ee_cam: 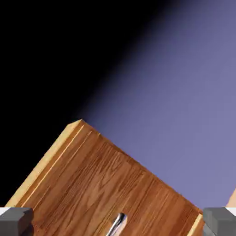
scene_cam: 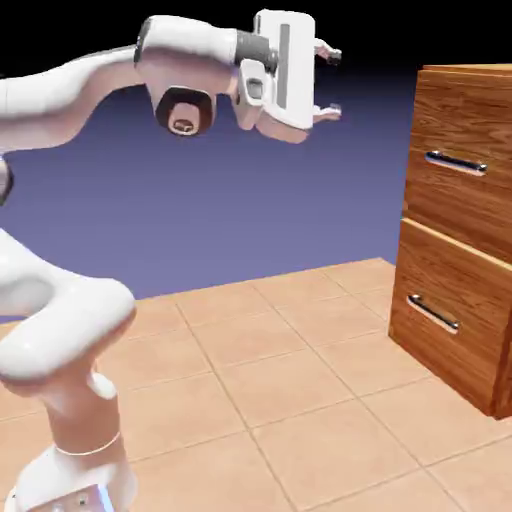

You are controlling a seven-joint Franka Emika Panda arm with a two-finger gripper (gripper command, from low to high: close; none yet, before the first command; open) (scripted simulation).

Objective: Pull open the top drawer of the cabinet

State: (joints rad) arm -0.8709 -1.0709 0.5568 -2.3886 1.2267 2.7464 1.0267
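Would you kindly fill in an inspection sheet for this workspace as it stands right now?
Surface: tan tiled floor, bare in front of the cabinet.
Job's things: tall reddish-brown wood-grain cabinet at the exterior view's right; top drawer shut flush, its horizontal silver bar handle untouched; lower drawer also shut.
Clutter: nothing seen.
Grippers: white arm's two-finger gripper open, empty, level with the cabinet's top, apart from it and above the handle; the hand view shows a corner of the drawer front with a sliver of handle at its bottom edge.
Cables: nothing seen.
Surroundings: plain blue-violet backdrop, dark above.
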